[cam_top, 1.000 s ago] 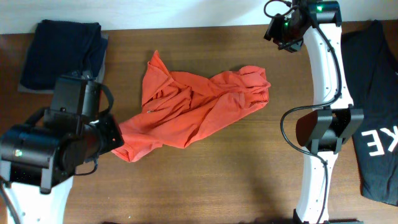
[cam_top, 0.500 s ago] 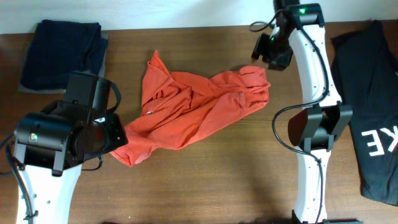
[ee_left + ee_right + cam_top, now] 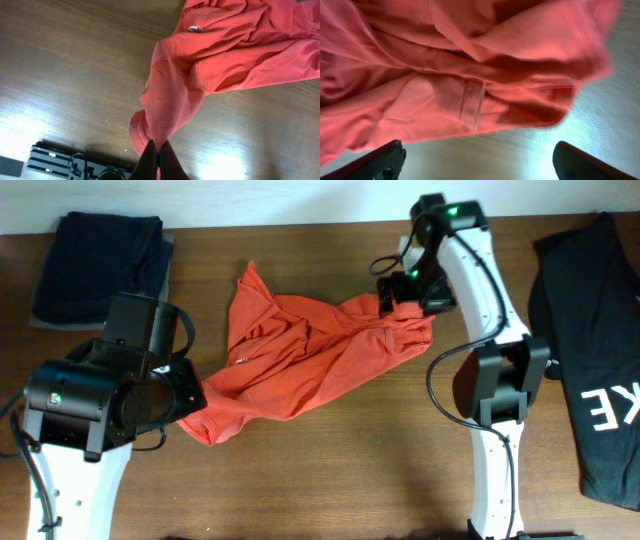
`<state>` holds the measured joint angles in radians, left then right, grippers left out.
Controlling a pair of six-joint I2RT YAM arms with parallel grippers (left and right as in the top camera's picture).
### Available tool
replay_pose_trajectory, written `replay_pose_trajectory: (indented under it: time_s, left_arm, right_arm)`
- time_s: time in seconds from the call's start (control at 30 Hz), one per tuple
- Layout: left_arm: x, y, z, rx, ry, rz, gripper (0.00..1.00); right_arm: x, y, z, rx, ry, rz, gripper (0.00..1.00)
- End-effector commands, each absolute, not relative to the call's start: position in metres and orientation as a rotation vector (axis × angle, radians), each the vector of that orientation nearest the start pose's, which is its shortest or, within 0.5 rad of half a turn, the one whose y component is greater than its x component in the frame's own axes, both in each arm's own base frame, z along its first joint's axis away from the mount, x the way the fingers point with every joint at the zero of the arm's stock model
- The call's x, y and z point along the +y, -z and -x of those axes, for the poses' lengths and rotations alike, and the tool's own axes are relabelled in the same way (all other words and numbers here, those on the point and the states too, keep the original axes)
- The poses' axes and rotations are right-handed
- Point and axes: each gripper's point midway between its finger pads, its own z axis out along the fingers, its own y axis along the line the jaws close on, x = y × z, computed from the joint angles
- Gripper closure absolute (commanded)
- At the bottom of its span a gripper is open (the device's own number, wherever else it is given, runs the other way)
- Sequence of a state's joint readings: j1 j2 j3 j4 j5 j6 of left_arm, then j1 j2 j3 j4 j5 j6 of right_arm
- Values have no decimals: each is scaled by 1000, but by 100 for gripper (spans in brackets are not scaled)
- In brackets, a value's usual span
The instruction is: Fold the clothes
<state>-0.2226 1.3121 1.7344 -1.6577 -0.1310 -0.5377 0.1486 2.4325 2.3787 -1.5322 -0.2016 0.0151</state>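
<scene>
Left gripper (image 3: 156, 159) jaws are pressing together, pinching a bunched edge of the red-orange T-shirt (image 3: 310, 355) at the lower left of the overhead frame. The shirt is lying crumpled on the wooden table (image 3: 350, 470), stretching diagonally toward upper centre. Right gripper (image 3: 480, 162) is hovering over the shirt's upper-right end, jaws spread wide, gripping nothing. Farther back, dark navy folded garments (image 3: 100, 260) are sitting upper left; a black T-shirt (image 3: 590, 330) is lying along the right edge.
</scene>
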Motion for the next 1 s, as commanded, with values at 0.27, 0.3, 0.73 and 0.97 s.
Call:
replay_pose_trajectory:
  time_s: [0.27, 0.3, 0.73, 0.97]
  left_arm:
    - [-26, -292, -232, 2746, -24, 449, 99]
    - [-26, -292, -232, 2746, -24, 449, 99]
    - [-25, -292, -230, 2752, -28, 449, 99]
    - [-26, -293, -233, 2741, -21, 449, 99]
  right_arm:
    - [131, -39, -437, 3166, -525, 444, 17]
    - [133, -37, -437, 3164, -537, 443, 18]
    - [148, -23, -432, 3138, -700, 429, 51]
    - [135, -28, -447, 3135, -602, 300, 89]
